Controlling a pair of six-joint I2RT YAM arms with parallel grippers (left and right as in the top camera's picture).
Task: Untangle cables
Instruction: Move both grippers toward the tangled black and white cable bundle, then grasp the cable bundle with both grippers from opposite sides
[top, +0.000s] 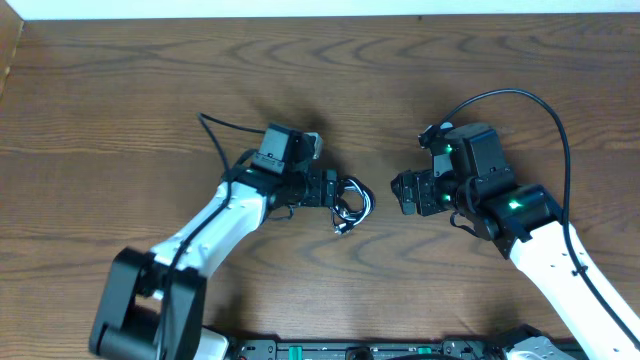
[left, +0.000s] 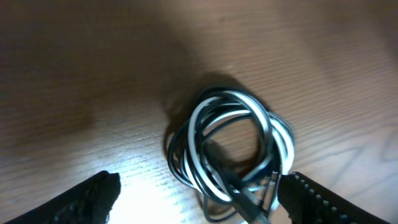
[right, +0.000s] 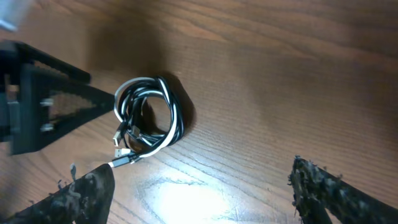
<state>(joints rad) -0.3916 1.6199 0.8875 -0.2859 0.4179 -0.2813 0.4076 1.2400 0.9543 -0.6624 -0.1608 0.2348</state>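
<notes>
The cables (top: 352, 203) lie as one small coiled bundle of white and black cords on the wooden table, with plug ends sticking out at its near side. My left gripper (top: 345, 196) is open with its fingers just left of the bundle. In the left wrist view the cables (left: 231, 146) sit just beyond my open left gripper (left: 199, 196). My right gripper (top: 402, 193) is open and empty, a short way right of the bundle. The right wrist view shows the cables (right: 149, 118) ahead and left of my open right gripper (right: 202, 186).
The thick black robot cable (top: 545, 110) loops over the right arm, and another (top: 222, 135) trails behind the left arm. The table's far edge meets a white wall (top: 320, 8).
</notes>
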